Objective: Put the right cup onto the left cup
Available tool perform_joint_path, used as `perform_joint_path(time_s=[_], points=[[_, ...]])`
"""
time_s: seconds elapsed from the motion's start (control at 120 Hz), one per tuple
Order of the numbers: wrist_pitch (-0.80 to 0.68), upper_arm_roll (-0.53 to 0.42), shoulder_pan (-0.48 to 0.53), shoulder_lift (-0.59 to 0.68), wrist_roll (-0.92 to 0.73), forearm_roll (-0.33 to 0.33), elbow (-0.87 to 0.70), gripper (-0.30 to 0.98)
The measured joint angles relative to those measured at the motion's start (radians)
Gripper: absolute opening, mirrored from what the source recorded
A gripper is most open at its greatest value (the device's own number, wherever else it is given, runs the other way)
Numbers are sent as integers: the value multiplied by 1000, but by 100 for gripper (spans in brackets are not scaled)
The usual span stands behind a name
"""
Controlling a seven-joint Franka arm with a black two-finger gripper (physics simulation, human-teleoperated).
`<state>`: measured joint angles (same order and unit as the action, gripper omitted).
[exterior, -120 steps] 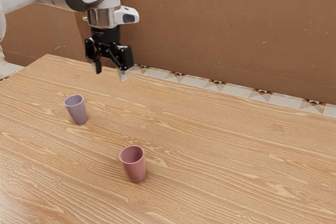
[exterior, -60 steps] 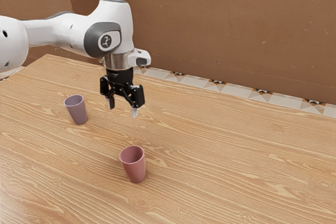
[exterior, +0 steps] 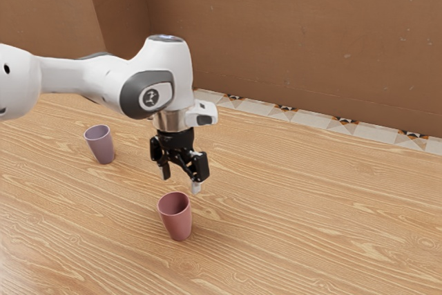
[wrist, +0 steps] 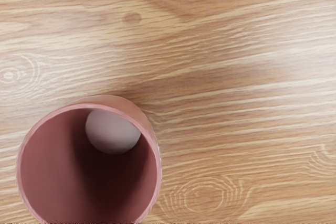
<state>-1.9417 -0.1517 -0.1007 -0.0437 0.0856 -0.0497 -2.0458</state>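
Pink cup (exterior: pixel 177 222), quick: what's its pos. & how's it standing?

Upright on the wood table (exterior: pixel 311 205), mouth up, in the ext. view nearer the cam. than the other one. Wrist cam looks down into it: dark inner wall, paler round bottom.

K, & the gripper (exterior: pixel 180 180)? Status asap pls.

Hanging just above the pink cup's rim, pointing down, fingers apart, i.e. not clamped on anything. Arm (exterior: pixel 65 74) comes in from the ext. view's L, w/ the hand hanging below its end.

Tips touching the cup or no?

Can't tell for sure from the pics. They're v. near the rim, tho.

Thx. And the 2nd cup?

Purple cup (exterior: pixel 101 144), upright too, same table, farther toward the ext. view's L & farther back. The two cups are well apart, w/ bare wood between 'em.

Bkgd?

Brown wall (exterior: pixel 290 25), w/ a strip of patterned tiles (exterior: pixel 255 105) seen past the table's far edge.
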Motion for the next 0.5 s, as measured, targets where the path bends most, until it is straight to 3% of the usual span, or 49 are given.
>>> perform_joint_path(time_s=[0.5], points=[[-56, -15, 17, -33, 180, -79, -49, 69]])
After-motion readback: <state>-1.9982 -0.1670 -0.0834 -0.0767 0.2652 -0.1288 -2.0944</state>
